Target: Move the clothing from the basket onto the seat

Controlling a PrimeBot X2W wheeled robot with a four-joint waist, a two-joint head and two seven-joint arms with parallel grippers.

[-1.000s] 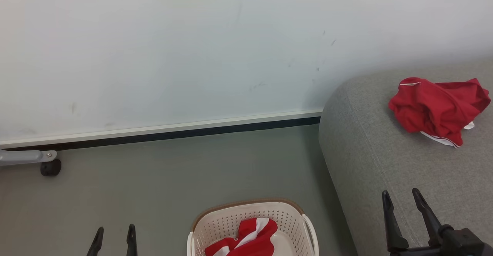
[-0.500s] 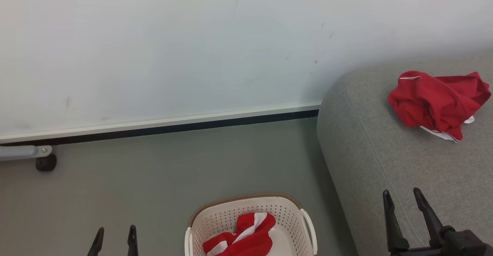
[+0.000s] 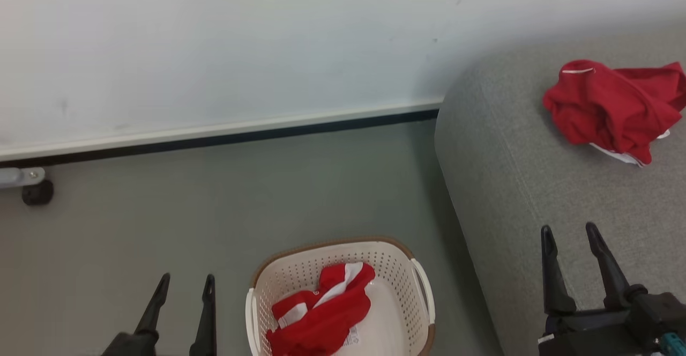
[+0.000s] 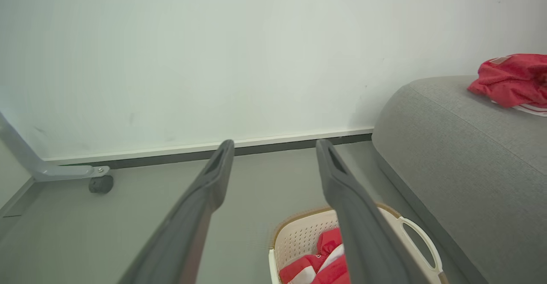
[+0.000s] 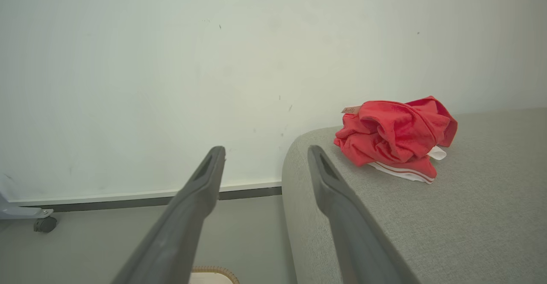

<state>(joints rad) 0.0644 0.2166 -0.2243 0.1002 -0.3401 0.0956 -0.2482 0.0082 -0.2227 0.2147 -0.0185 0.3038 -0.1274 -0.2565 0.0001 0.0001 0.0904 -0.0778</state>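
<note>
Red garment (image 3: 321,313) crumpled inside basket (image 3: 300,270); second garment (image 3: 611,109) laid on seat (image 3: 514,184), right of basket. Left end effector (image 3: 187,276), right end effector (image 3: 569,227) held apart, flanking basket. Fabric judged soft, light; top fold to be pinched.

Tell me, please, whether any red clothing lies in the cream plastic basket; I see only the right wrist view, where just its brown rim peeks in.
Observer: Yes, one crumpled red-and-white striped garment lies inside the oval cream-white perforated plastic basket.
Operator: Thanks. Where is the left gripper?
Observer: The left gripper hangs open above the grey floor, left of the basket, holding nothing.
Operator: And how does my right gripper sit relative to the basket?
Observer: The right gripper is open over the front of the large grey woven-fabric sofa seat, right of the basket.
</note>
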